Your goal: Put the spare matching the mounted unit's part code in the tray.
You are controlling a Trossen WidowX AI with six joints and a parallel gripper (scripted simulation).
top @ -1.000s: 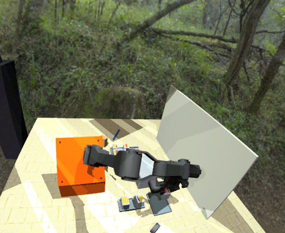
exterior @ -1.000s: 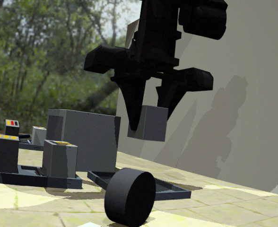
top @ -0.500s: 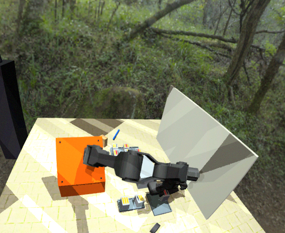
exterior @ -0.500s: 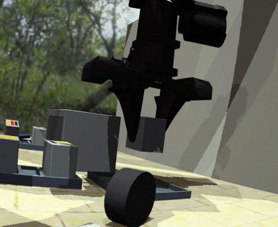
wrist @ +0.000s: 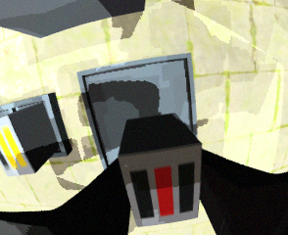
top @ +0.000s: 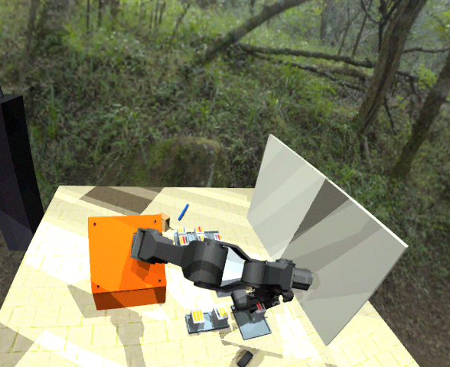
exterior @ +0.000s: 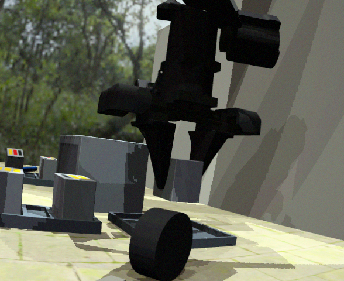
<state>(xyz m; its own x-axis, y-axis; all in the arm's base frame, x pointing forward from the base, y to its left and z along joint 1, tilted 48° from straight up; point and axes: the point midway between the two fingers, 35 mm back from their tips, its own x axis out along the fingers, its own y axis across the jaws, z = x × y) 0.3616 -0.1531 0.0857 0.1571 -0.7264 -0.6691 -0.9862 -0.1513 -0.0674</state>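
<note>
While a tall pale panel (top: 324, 241) stands at the right of the tiled table (top: 59, 316), the dark arm (top: 209, 261) reaches from its orange base block (top: 114, 252) across to the table's near right part. Next in size is a large grey box (exterior: 105, 172), which I take to be the mounted unit, standing just behind the near rack. A dark rack (exterior: 42, 219) to the left holds two grey spares with yellow stripes on top, and a second rack farther back holds more spares.

Smaller again, the flat blue-grey tray (wrist: 140, 101) lies beside the near rack. The gripper (exterior: 181, 167) points straight down and is closed firmly on a small grey block, the held spare (wrist: 160, 179), whose label shows black, red and black bars. In the exterior view the block hangs between the two dark fingers (exterior: 160, 151), low but seemingly apart from the tray floor.

From the wrist view the tray sits directly beneath the block, slightly ahead of it, its edges roughly square with the block's sides. My judgement is that the coming move is a short straight descent, then opening the jaws. A black puck (exterior: 160, 242) lies nearer the exterior camera, apart from the tray.
</note>
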